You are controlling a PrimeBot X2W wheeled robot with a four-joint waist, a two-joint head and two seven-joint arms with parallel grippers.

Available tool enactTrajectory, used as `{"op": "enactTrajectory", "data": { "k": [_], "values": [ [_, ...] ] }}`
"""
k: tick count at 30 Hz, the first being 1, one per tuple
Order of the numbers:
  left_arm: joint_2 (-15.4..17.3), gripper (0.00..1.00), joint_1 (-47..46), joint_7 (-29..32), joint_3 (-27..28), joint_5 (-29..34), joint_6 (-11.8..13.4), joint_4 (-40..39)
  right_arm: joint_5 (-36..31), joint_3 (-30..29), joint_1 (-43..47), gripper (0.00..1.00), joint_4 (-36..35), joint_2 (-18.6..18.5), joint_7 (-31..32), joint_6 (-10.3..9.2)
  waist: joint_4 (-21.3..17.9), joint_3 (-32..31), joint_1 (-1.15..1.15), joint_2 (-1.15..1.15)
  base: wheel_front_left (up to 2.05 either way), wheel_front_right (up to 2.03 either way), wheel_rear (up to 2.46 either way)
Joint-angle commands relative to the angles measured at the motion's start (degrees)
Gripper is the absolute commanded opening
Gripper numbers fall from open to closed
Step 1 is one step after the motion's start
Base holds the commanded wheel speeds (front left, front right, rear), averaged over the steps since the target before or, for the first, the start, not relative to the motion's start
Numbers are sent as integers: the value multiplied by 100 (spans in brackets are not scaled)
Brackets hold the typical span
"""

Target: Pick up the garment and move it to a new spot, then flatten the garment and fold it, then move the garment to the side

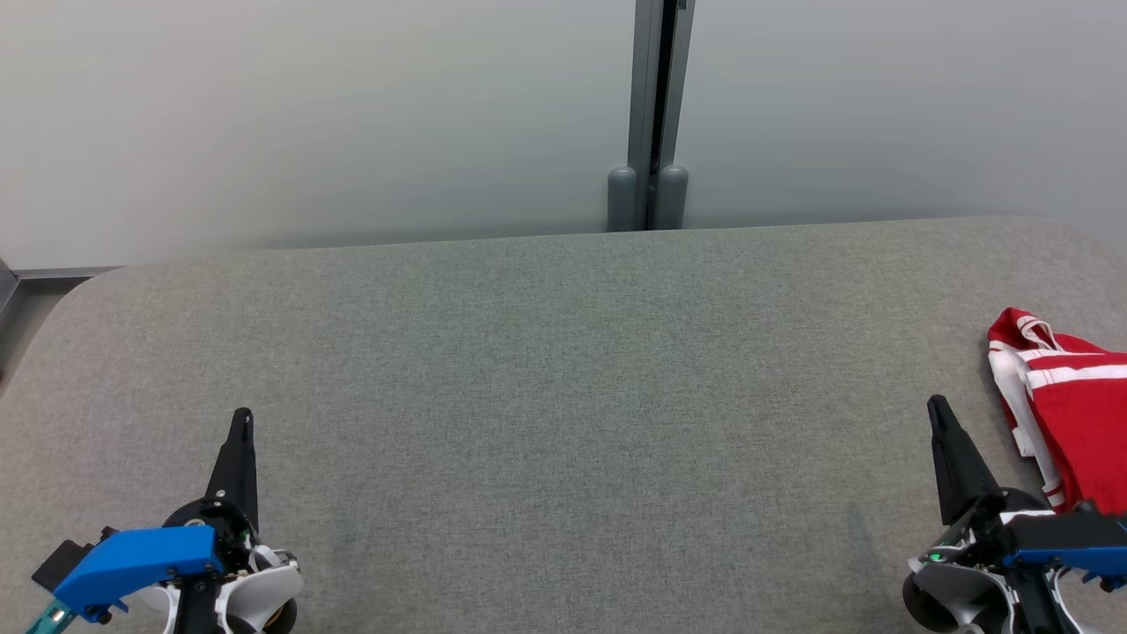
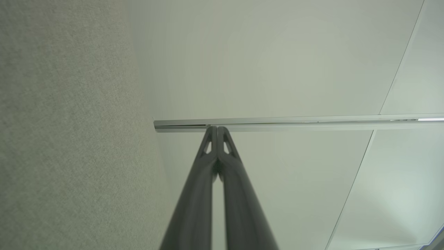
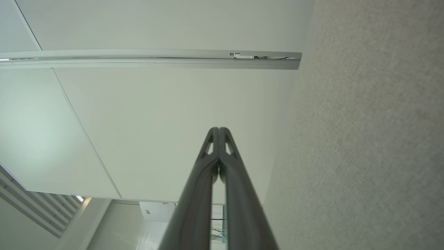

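The garment [image 1: 1070, 414] is a red piece with white stripes, bunched at the right edge of the grey fabric table [image 1: 563, 396] and partly cut off by the frame. My right gripper [image 1: 939, 407] rests at the lower right, just left of the garment, fingers pressed together and empty. At the lower left my left gripper [image 1: 242, 416] is shut too, holding nothing, far from the garment. In the left wrist view the left gripper [image 2: 217, 128] shows tips touching. The right wrist view shows the right gripper [image 3: 219, 129] with tips touching as well.
A pale partition wall [image 1: 308, 114] with a grey post [image 1: 651, 114] stands right behind the table's far edge. The table's left corner is rounded, with floor [image 1: 26, 308] beyond it. Bare grey cloth spans the middle between my grippers.
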Motion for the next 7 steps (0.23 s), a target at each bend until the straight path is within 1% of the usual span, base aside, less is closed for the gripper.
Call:
{"op": "enactTrajectory", "data": {
  "k": [1, 7],
  "values": [
    [8, 0, -55, 23, 11, -14, -20, -25, 16, -11, 68, 0, -22, -25, 17, 2, 0, 0, 0, 0, 0, 0, 0],
    [7, 0, -55, 23, 11, -14, -20, -25, 16, -11, 68, 0, -22, -25, 16, 2, 0, 0, 0, 0, 0, 0, 0]
  ]
}}
